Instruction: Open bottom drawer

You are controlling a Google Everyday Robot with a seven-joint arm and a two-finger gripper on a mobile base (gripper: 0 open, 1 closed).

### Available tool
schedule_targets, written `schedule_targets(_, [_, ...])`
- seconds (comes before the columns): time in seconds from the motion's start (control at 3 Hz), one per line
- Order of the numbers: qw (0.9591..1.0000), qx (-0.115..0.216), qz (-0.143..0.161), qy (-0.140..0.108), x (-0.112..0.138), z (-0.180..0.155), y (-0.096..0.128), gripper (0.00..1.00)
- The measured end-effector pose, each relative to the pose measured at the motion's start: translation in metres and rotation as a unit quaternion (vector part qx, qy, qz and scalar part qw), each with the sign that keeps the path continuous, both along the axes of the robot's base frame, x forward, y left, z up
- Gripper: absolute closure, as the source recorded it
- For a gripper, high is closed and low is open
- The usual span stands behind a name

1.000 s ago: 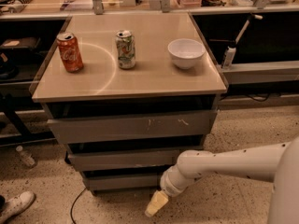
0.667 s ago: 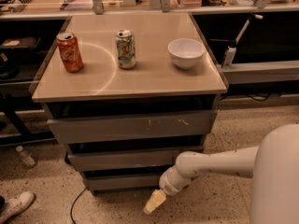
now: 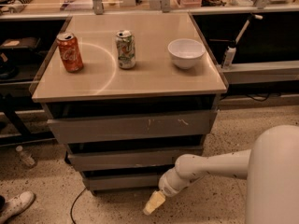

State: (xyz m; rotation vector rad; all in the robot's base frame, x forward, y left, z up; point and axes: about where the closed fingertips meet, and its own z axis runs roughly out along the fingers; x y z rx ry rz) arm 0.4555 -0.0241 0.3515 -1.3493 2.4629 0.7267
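Note:
The bottom drawer (image 3: pixel 122 181) is the slimmest grey front, lowest of three under the beige cabinet top, and it sits flush with its frame. The middle drawer (image 3: pixel 126 158) and the scratched top drawer (image 3: pixel 133 126) are above it. My gripper (image 3: pixel 153 203) hangs on the white arm (image 3: pixel 210 164) just below and in front of the bottom drawer's right part, near the floor. Only its pale yellow fingertip end shows.
On the cabinet top (image 3: pixel 154 78) stand a red can (image 3: pixel 70 52), a green-white can (image 3: pixel 125 49) and a white bowl (image 3: pixel 186 53). A cable (image 3: pixel 74 208), a shoe (image 3: pixel 14 206) and a small bottle (image 3: pixel 25 157) lie on the speckled floor at left. Benches flank the cabinet.
The arm's near part has grown larger at the right edge. The gripper stays almost in place in front of the bottom drawer. The drawers have not moved.

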Motion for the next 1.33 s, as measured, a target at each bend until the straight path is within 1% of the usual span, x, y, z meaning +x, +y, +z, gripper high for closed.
schedule_targets(0.33, [0.9997,0.015,-0.018,0.007,0.009,-0.039,-0.01,0.0])
schedule_targets(0.67, [0.9981,0.04,-0.044,0.015,0.036,-0.102,-0.028,0.0])
schedule_targets(1.0, [0.9981,0.04,-0.044,0.015,0.036,-0.102,-0.028,0.0])
schedule_targets(1.33, [0.9985,0.032,-0.044,0.0,0.042,-0.113,-0.025,0.0])
